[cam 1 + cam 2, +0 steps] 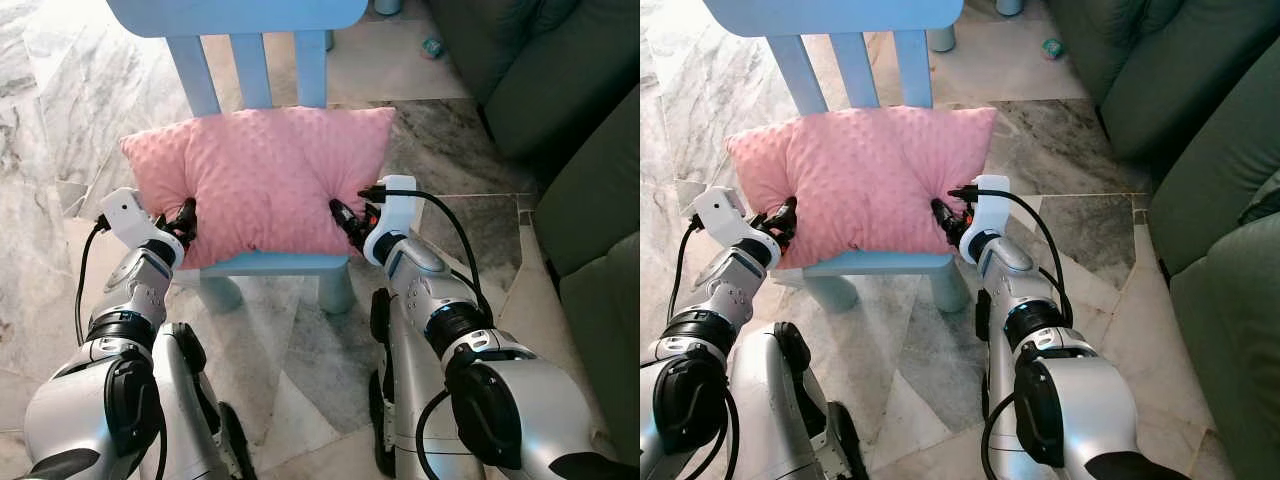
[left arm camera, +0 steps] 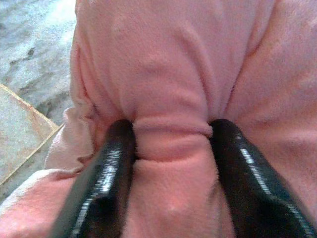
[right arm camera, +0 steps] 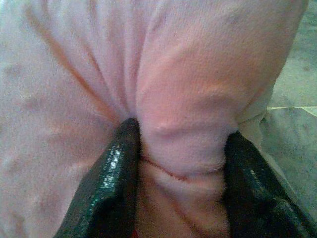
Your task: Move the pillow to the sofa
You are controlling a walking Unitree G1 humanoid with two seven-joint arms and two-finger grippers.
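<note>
The pink pillow (image 1: 262, 178) is lying on the seat of a small blue chair (image 1: 255, 58), leaning back against the slats, directly ahead of both my grippers. My left gripper (image 1: 186, 222) is pinching the pillow's near left edge; in the left wrist view a bunched fold of fabric is sitting squeezed between my two black fingers (image 2: 106, 173). My right gripper (image 1: 347, 222) is pinching the near right edge likewise, and the right wrist view is showing a thick roll of the pink cloth gripped between its fingers (image 3: 111, 178). Both grips are dimpling the pillow inward at the points of contact. The pillow is resting on the seat, with its lower edge hanging slightly over the front of it. The dark green sofa (image 1: 560, 110) is standing beyond and to the outside of my right gripper, well apart from the pillow. A marble tile floor (image 1: 60, 110) is lying beneath the chair and around my arms.
</note>
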